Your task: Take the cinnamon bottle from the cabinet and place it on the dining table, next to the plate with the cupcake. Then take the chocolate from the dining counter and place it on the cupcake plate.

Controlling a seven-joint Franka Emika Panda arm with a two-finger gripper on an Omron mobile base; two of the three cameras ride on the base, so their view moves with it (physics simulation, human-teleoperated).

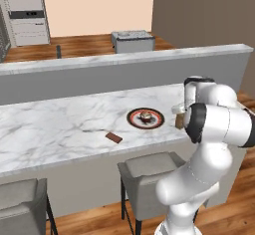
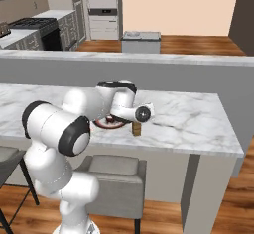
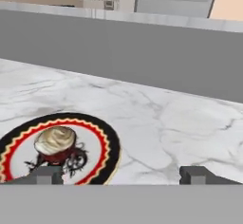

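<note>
Along the near edge of the white grey-veined marble surface, you have grey padded stools tucked under the overhang, and the white arm rising in front of them. Your claw hangs low over the slab with its dark fingertips set wide apart; nothing lies between them in the hand view.

Just beside the claw stands the small slim amber-brown bottle, upright on the marble. In the left base view only a sliver of it shows past the arm. Its base does not touch the plate; it sits close to the plate's right side.

The small round plate with the dark rim and red-and-pale inner ring lies flat on the surface, partly hidden by the arm in the right base view. In the hand view its rim sits at lower left. On it rests the tiny brown cupcake with a pale swirled top, near the plate's centre.

To the left of the plate, apart from it, the small flat dark-brown rectangular chocolate bar lies on bare marble near the front edge.

Beyond these runs the grey raised back ledge, and behind it the wooden floor of the kitchen.
</note>
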